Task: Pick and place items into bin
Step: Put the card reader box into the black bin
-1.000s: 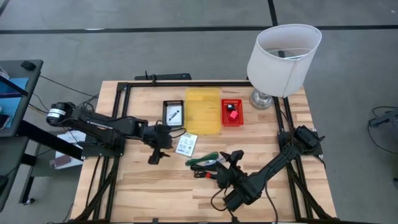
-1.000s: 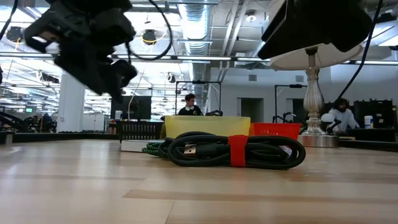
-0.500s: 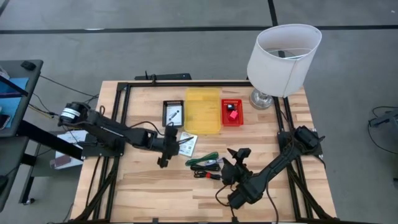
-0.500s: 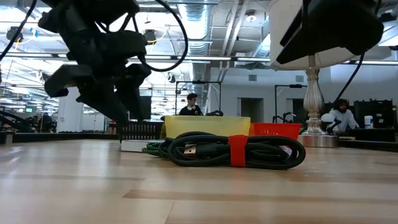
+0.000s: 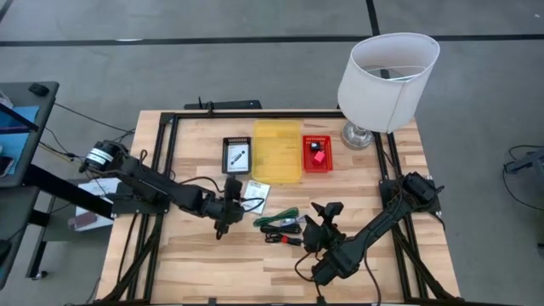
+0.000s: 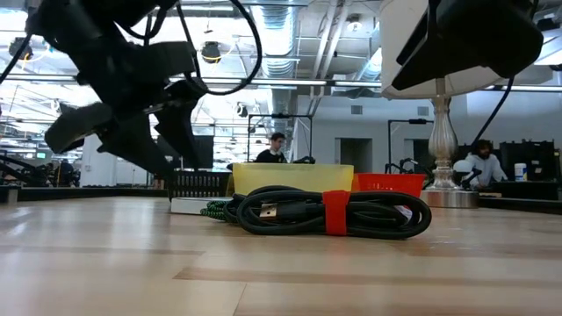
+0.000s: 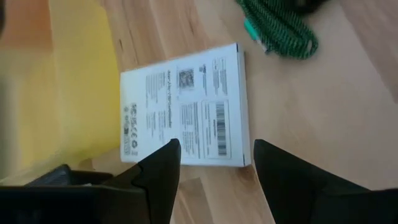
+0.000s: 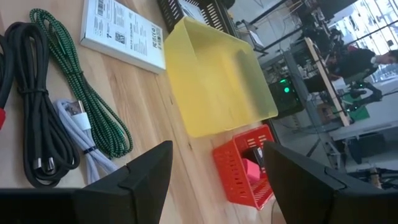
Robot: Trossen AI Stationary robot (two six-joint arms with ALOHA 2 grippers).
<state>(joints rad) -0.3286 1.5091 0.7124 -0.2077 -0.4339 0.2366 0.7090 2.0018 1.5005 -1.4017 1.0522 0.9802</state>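
While my left pincer (image 7: pixel 211 155) hangs released over the white pack (image 7: pixel 183 115) beside the yellow bin (image 5: pixel 278 150), that pack and the cables (image 5: pixel 280 226) remain on the table (image 5: pixel 195 255), so I judge most work is left.

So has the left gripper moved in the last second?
Yes. In the high view the left gripper has shifted rightward, now beside the white flat pack, with its jaws open; the yellow bin stays put.
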